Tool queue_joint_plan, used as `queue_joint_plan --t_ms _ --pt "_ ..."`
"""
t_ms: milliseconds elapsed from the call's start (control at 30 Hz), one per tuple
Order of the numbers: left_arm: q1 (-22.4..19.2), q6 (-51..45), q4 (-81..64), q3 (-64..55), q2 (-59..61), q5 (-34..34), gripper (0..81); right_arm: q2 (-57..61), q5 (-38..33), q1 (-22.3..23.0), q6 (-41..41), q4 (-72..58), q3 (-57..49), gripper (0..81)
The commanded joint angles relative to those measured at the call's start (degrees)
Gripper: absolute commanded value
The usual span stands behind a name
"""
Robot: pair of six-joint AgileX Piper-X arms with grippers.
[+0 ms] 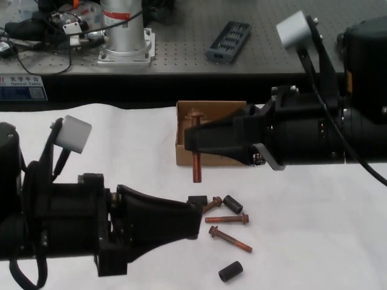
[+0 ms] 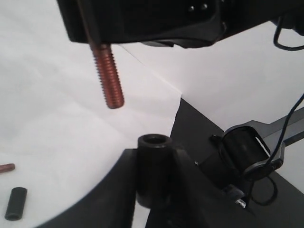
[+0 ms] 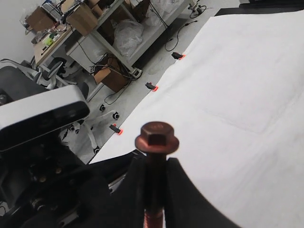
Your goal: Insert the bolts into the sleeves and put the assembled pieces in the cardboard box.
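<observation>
- Pinches upright sleeve (image 2: 154, 166) between left gripper (image 1: 195, 208) fingers.
- Pinches bolt (image 1: 196, 166) in right gripper (image 1: 192, 139), thread hanging below fingers, above sleeve, apart.

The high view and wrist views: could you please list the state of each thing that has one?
left gripper: jaws shut on held sleeve.
right gripper: jaws shut on held bolt.
held sleeve: upright, bore empty.
held bolt: upright, head up, not inserted.
cardboard box: open-topped.
loose bolts: lying flat, unassembled.
loose sleeves: lying flat, without bolts.
</observation>
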Motion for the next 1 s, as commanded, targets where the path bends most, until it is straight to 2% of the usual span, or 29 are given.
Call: queue_joint_plan --t_ms 0,100,633,967 --pt "2.3 0.7 -1.6 -0.2 -0.5 0.5 0.6 0.0 0.0 0.2 -0.7 -1.9 0.0 1.8" --pt "3.3 0.7 -3.0 -0.2 -0.5 0.8 0.6 0.0 0.0 0.2 -0.7 -2.5 0.0 1.8" --pt "3.3 -1.3 -6.3 -0.2 -0.5 1.4 0.6 0.0 -0.5 0.2 1.1 -8.4 0.0 1.8" --pt "3.3 -2.0 -6.7 -0.2 -0.5 1.4 0.6 0.0 0.0 4.6 0.6 -8.4 0.0 1.8"
